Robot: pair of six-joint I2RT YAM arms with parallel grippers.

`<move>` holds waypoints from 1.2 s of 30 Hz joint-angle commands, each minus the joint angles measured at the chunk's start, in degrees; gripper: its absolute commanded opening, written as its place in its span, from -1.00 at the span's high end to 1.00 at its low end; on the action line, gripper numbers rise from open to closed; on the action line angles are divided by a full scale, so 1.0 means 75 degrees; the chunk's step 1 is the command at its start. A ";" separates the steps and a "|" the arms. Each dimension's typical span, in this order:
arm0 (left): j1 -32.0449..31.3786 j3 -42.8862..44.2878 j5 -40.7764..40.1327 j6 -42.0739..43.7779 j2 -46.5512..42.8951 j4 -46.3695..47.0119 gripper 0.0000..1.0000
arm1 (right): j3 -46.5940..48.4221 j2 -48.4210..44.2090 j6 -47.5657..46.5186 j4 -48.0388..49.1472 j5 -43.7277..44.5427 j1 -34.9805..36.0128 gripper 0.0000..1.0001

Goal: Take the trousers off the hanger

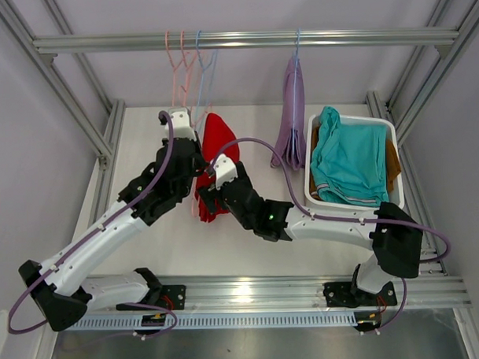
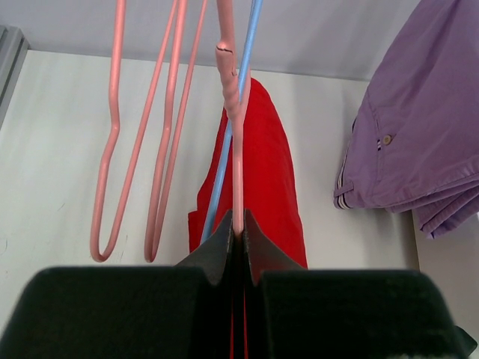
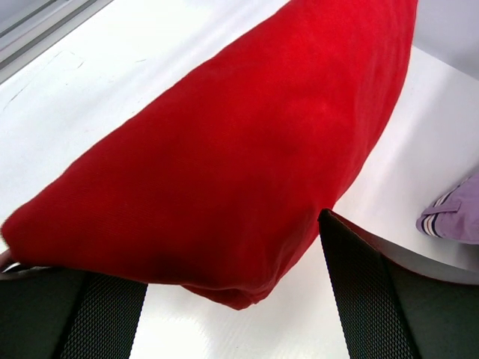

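The red trousers [image 1: 221, 141] hang from a pink hanger [image 2: 236, 149] held off the rail [image 1: 242, 40]. My left gripper [image 1: 193, 153] is shut on that hanger's wire, seen in the left wrist view [image 2: 238, 228], with the red trousers [image 2: 266, 164] below it. My right gripper [image 1: 211, 188] is open, its jaws astride the lower end of the red trousers [image 3: 247, 134] in the right wrist view [image 3: 217, 254]. The lavender trousers [image 1: 291, 122] hang on a blue hanger. Teal trousers [image 1: 349, 160] lie over brown ones [image 1: 392, 162] in the basket. The yellow trousers are out of view.
A white basket [image 1: 311, 181] stands at the right of the table. Empty pink hangers [image 1: 176, 63] and an empty blue hanger [image 1: 204, 62] hang on the rail left of the red trousers. Metal frame posts stand on both sides.
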 commanded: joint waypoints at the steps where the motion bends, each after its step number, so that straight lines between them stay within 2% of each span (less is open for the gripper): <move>1: 0.0108 0.0325 0.0148 -0.0214 -0.0085 0.0227 0.99 | 0.0200 -0.0314 0.0152 0.0100 -0.0185 -0.0003 -0.79; 20: 0.0166 0.0349 0.0196 -0.0238 -0.0027 0.0156 0.99 | -0.0011 -0.0772 0.0129 -0.0205 0.0130 -0.0050 -0.79; 36: 0.0190 0.0372 0.0243 -0.0226 0.0032 0.0145 0.99 | -0.0374 -0.1076 0.0316 -0.0475 -0.0292 -0.0378 -0.79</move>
